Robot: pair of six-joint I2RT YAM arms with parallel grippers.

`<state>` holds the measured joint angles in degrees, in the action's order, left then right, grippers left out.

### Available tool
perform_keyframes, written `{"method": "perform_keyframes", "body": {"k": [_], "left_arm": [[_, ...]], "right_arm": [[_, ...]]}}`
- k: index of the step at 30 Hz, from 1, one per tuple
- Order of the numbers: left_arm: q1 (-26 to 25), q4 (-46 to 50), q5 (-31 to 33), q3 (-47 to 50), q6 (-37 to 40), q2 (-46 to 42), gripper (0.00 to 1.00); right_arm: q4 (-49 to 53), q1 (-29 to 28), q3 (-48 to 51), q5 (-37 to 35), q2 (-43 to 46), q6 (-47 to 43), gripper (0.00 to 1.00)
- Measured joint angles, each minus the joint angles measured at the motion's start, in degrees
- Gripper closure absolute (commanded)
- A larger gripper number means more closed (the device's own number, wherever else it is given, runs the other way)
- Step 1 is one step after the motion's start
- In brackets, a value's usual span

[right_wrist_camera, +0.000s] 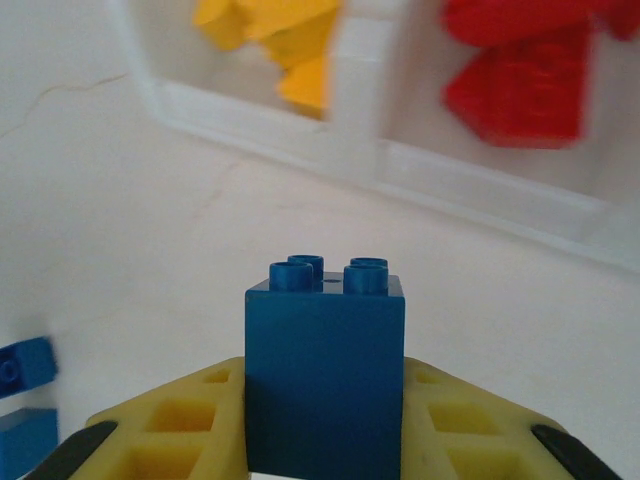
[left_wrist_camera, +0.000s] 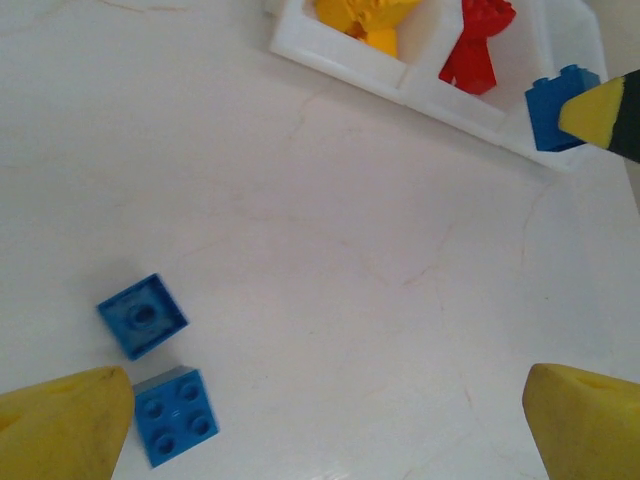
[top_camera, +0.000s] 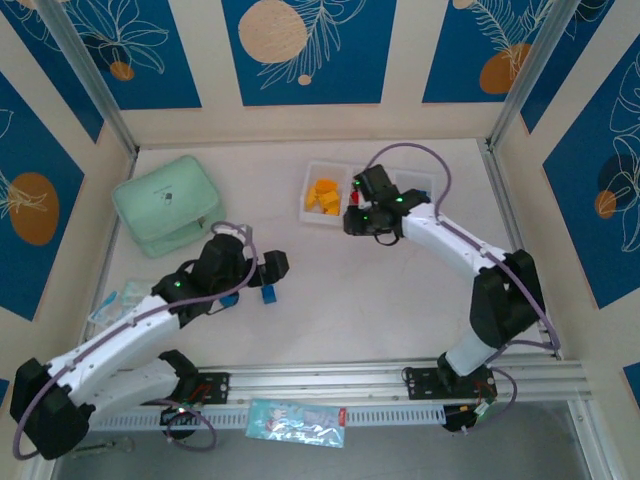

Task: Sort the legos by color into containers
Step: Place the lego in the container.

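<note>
Blue brick (right_wrist_camera: 325, 370) gripped upright in closed right claw (right_wrist_camera: 325, 425), near white tray (right_wrist_camera: 480, 185) at worktop's (right_wrist_camera: 150, 200) far edge, yellow bricks (right_wrist_camera: 290, 40) and red bricks (right_wrist_camera: 520, 80) sorted inside, left claw (left_wrist_camera: 325, 425) spread open, two loose blue bricks (left_wrist_camera: 142, 315) beside it.

- Lidded box (top_camera: 165, 205) lies left of the tray (top_camera: 318, 220).
- In three compartments lie legos (left_wrist_camera: 365, 20).
- Two loose legos (left_wrist_camera: 143, 315) lie together before it.

No legible text, brand or number anywhere; print on the pale-blue packet (top_camera: 296, 421) illegibly small.
</note>
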<state>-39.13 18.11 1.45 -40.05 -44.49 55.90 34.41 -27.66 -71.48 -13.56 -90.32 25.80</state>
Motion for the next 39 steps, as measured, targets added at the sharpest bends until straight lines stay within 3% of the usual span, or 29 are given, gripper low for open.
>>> {"method": "perform_keyframes", "body": {"k": [9,15,25,28,32,39], "left_arm": [[-2.43,-7.8,-4.94,-4.42,0.83,12.11,0.01],[-3.26,-10.71,-6.38,-7.89,1.51,16.9,0.01],[-3.28,-11.63,-6.54,-9.62,2.95,18.43,0.01],[-3.28,-11.58,-6.47,-9.62,3.04,18.43,0.01],[-3.28,-11.04,-6.34,-9.62,3.54,18.43,0.01],[-3.28,-9.42,-5.44,-9.62,4.79,17.59,0.01]], "right_arm": [[-0.55,14.53,3.04,-0.07,2.45,0.17,0.72],[-1.6,19.67,0.09,0.44,-4.83,0.11,0.71],[-3.17,22.84,-7.8,0.5,-16.57,-1.79,0.64],[-3.1,22.95,-9.05,0.46,-17.99,-2.08,0.55],[-2.99,22.82,-9.33,0.46,-18.32,-2.75,0.48],[-1.77,20.98,-9.35,0.44,-14.69,-2.84,0.45]]}}
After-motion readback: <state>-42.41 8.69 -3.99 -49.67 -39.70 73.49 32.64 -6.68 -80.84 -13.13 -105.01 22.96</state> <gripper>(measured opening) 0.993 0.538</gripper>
